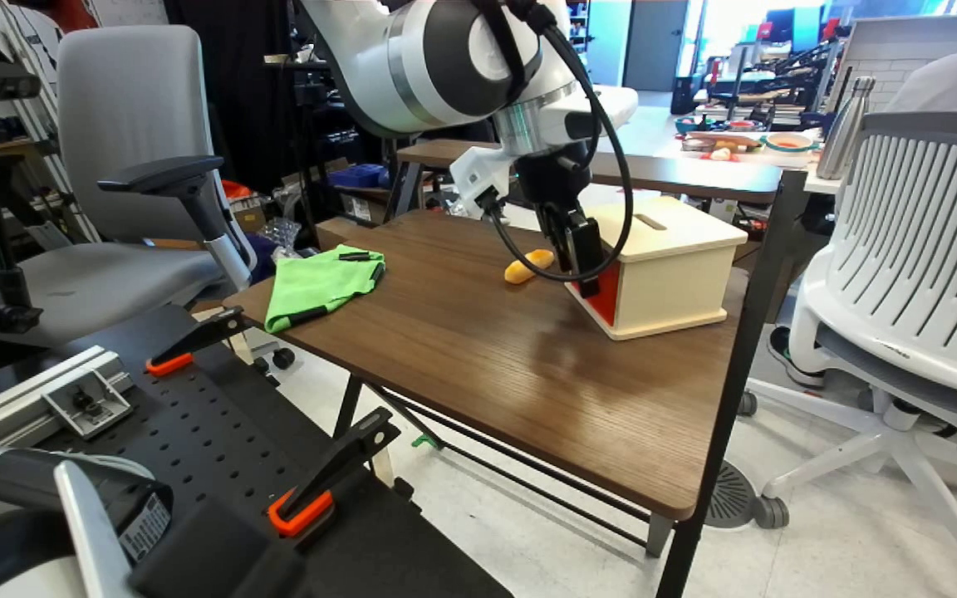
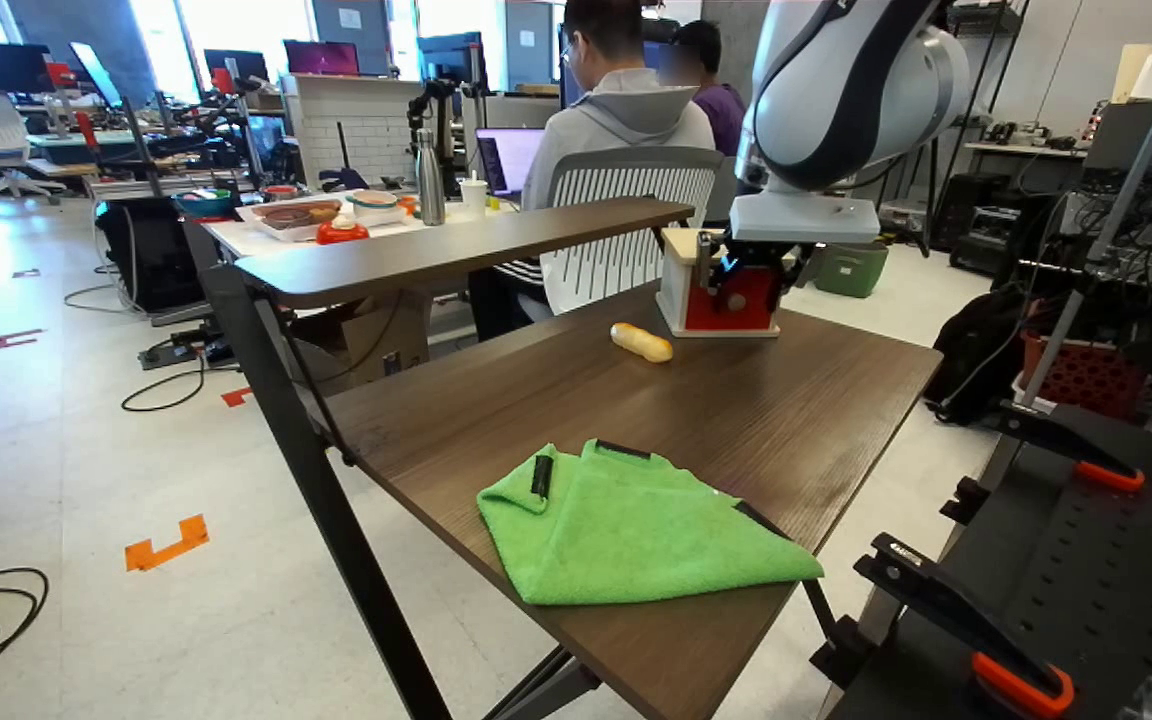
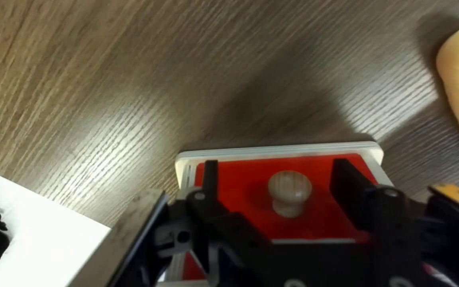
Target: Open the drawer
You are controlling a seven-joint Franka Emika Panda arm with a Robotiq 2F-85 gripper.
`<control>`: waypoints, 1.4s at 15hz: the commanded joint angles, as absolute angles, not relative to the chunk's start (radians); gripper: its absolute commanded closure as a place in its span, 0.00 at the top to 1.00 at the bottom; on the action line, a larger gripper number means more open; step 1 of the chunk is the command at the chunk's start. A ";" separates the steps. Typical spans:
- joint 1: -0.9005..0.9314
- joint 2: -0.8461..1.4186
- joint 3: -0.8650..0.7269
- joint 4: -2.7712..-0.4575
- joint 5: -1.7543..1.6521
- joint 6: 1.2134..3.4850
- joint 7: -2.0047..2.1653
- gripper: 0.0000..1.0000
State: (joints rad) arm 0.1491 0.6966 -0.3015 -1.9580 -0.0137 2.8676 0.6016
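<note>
Red is seen on the front of the drawer (image 2: 709,316), which is set in a light-wood cabinet (image 1: 671,291). In an exterior view the cabinet is placed at the far end of the surface (image 2: 496,410). The drawer looks shut. A green cloth (image 2: 646,540) is spread at the near end, and a yellow thing (image 2: 641,342) is seen just left of the cabinet. In the wrist view, the pincer (image 3: 276,169) is held wide, with one finger (image 3: 210,177) on each side of the round knob (image 3: 290,188). Nothing is gripped, and the knob is seen closer to the right finger. How deep they reach cannot be told. The step in hand seems to be the lining up; the pull is not yet begun. Next, the pincer should be centred, squeezed on the knob and drawn straight back, so the drawer is slid out without a twist.
</note>
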 commanded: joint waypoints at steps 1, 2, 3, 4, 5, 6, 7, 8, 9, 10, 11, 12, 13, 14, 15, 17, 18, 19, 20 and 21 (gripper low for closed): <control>0.185 0.731 -0.336 -1.930 -0.002 2.897 0.613 0.42; 0.189 0.733 -0.341 -1.929 -0.003 2.897 0.614 0.34; 0.193 0.734 -0.344 -1.929 -0.004 2.897 0.613 0.27; 0.197 0.734 -0.347 -1.931 -0.005 2.899 0.612 0.19; 0.201 0.733 -0.349 -1.934 -0.006 2.900 0.612 0.12; 0.207 0.726 -0.350 -1.944 -0.007 2.900 0.611 0.05; 0.209 0.719 -0.348 -1.953 -0.004 2.888 0.611 0.05; 0.211 0.706 -0.343 -1.969 -0.003 2.878 0.606 0.07; 0.213 0.696 -0.340 -1.982 -0.003 2.872 0.602 0.07; 0.218 0.678 -0.337 -2.002 -0.005 2.859 0.596 0.07; 0.222 0.664 -0.336 -2.021 -0.008 2.853 0.592 0.07; 0.225 0.647 -0.333 -2.042 -0.010 2.843 0.587 0.07; 0.229 0.631 -0.331 -2.062 -0.012 2.835 0.583 0.07; 0.229 0.616 -0.326 -2.080 -0.013 2.826 0.577 0.07; 0.229 0.595 -0.319 -2.104 -0.014 2.814 0.569 0.07; 0.225 0.558 -0.302 -2.149 -0.016 2.793 0.551 0.07; 0.224 0.541 -0.296 -2.170 -0.018 2.785 0.544 0.07; 0.219 0.527 -0.288 -2.183 -0.018 2.775 0.537 0.07; 0.214 0.517 -0.281 -2.194 -0.018 2.767 0.531 0.07; 0.211 0.507 -0.276 -2.201 -0.016 2.758 0.529 0.40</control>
State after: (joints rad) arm 0.2213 0.5781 -0.2989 -2.1381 -0.0141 2.8053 0.5663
